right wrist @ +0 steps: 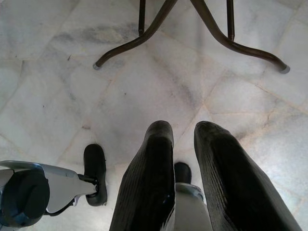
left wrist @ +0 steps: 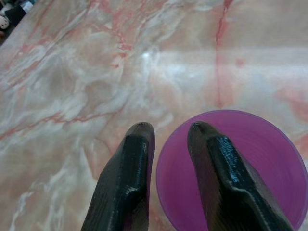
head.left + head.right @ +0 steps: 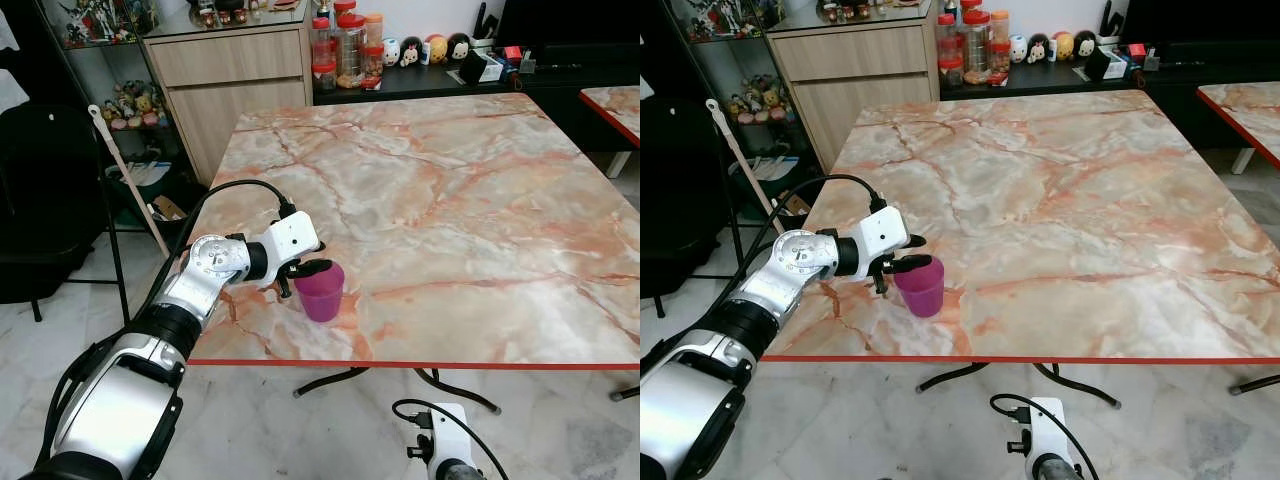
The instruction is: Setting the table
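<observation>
A purple plastic cup (image 3: 321,291) stands upright near the front left edge of the marble table (image 3: 450,180). My left gripper (image 3: 305,268) reaches in from the left and is partly open astride the cup's rim. In the left wrist view one finger (image 2: 221,159) is inside the cup (image 2: 274,168) and the other lies outside. The cup rests on the tabletop. My right arm (image 3: 448,450) hangs idle below the table's front edge, its gripper (image 1: 185,126) partly open over the floor.
A wooden cabinet (image 3: 230,70) and a dark counter with jars (image 3: 345,45) stand behind the table. A broom handle (image 3: 125,170) and a black chair (image 3: 40,200) are at the left. A second table's corner (image 3: 615,105) shows at the far right. Metal table legs (image 1: 144,33) curve over the floor.
</observation>
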{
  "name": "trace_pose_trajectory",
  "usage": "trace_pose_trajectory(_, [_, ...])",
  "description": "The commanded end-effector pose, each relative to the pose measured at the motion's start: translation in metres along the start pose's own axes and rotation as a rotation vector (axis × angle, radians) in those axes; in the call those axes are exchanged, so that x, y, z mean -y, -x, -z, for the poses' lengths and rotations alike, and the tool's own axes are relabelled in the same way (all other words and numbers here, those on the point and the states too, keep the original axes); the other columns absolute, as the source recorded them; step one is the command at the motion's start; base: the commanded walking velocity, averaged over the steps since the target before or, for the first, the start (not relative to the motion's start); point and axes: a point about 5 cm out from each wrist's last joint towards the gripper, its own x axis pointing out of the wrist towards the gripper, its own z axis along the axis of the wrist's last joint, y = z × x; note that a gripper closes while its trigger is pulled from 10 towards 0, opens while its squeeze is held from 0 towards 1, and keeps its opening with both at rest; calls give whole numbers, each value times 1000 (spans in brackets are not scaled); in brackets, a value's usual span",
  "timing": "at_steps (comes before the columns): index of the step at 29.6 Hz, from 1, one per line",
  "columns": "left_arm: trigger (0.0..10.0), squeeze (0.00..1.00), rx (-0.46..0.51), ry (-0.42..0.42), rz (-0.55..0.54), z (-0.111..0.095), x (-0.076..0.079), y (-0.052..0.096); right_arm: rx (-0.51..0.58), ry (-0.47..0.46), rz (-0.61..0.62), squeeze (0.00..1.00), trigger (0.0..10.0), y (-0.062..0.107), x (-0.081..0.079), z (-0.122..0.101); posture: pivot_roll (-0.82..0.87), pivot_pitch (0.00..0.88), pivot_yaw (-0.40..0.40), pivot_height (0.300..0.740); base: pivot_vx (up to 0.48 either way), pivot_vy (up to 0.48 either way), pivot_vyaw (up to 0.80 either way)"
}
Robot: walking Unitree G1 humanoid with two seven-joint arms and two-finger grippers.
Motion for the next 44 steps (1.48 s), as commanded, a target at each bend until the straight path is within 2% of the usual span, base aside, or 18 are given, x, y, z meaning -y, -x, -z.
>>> trace_pose_trajectory(1, [10000,0,-24,-40,15,-2,-5,3,-4,-10,-1,0,10000,0,-2,0,59,0,86,714,0,0,0])
trace_pose_trajectory(17, [10000,0,-72,-61,-6,0,-9,-1,-4,-15,3,0,10000,0,-1,0,51,0,90,714,0,0,0])
trace_pose_trajectory(44, [10000,0,-116,-68,1,5,-6,-7,-6,-19,5,0,10000,0,-1,1,49,0,92,714,0,0,0])
